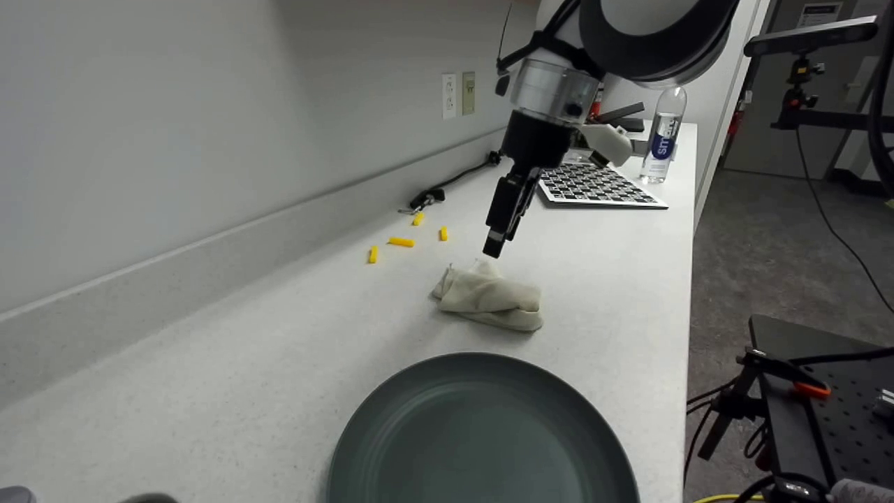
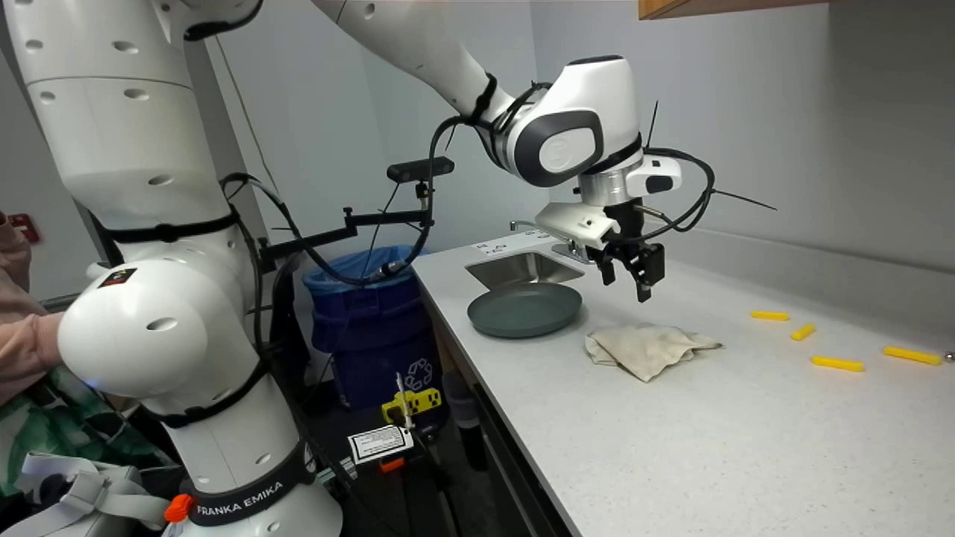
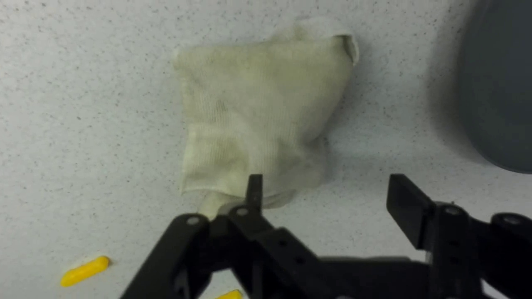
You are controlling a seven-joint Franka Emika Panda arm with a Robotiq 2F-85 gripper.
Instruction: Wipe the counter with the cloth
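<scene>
I'm holding the gripper (image 3: 326,193) above the speckled counter (image 3: 104,137), its fingers (image 3: 407,211) standing spread apart, the rumpled beige cloth (image 3: 266,95) lying on that counter, near the dark green plate (image 2: 524,310) but apart from it, four yellow pieces (image 1: 401,242) resting closer to the wall (image 1: 174,126).

The long, speckled white table (image 1: 614,300) carried a rumpled pale cloth (image 3: 266,95), which lay between a dark green plate (image 1: 482,426) and a scatter of four short yellow sticks (image 2: 838,364), apart from both. In an exterior view a black cord (image 1: 464,175) lay near the sticks, and farther along, a checkered board (image 1: 599,185) lay just beside an upright clear bottle (image 1: 663,136). A metal sink (image 2: 524,268) was set into the table near the plate in an exterior view.
</scene>
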